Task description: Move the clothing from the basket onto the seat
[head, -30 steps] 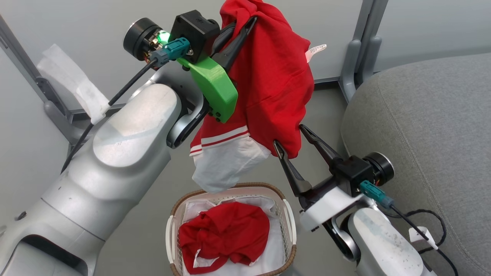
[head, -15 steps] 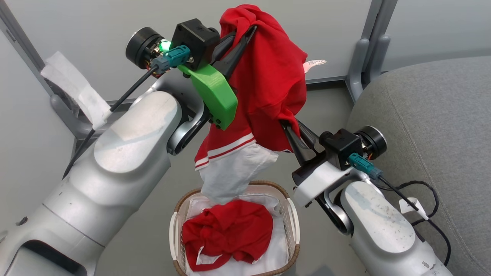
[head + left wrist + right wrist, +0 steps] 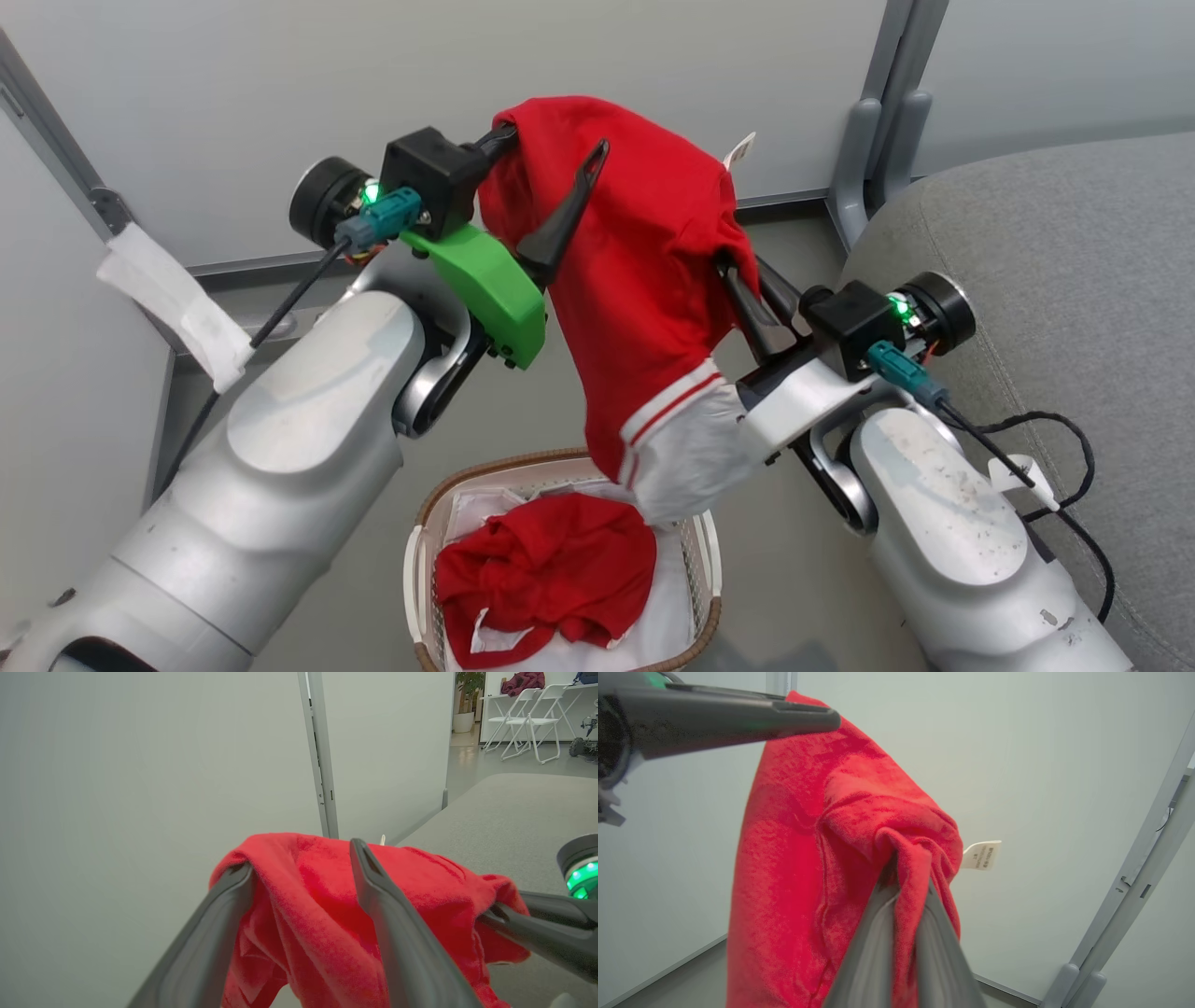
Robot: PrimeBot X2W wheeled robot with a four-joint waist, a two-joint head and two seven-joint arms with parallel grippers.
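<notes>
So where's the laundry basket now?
Head view, bottom centre: the laundry basket sits on the floor beneath the hanging red shirt, left of the grey seat.

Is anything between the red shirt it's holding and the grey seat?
Nothing visible stands between the lifted shirt and the seat. Held by the shut right gripper, it drapes over one finger of the open left gripper and might snag.

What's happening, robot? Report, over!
Left gripper open, shirt draped on it. Right gripper shut on shirt. Second shirt in basket. Nothing blocking seat.
</notes>
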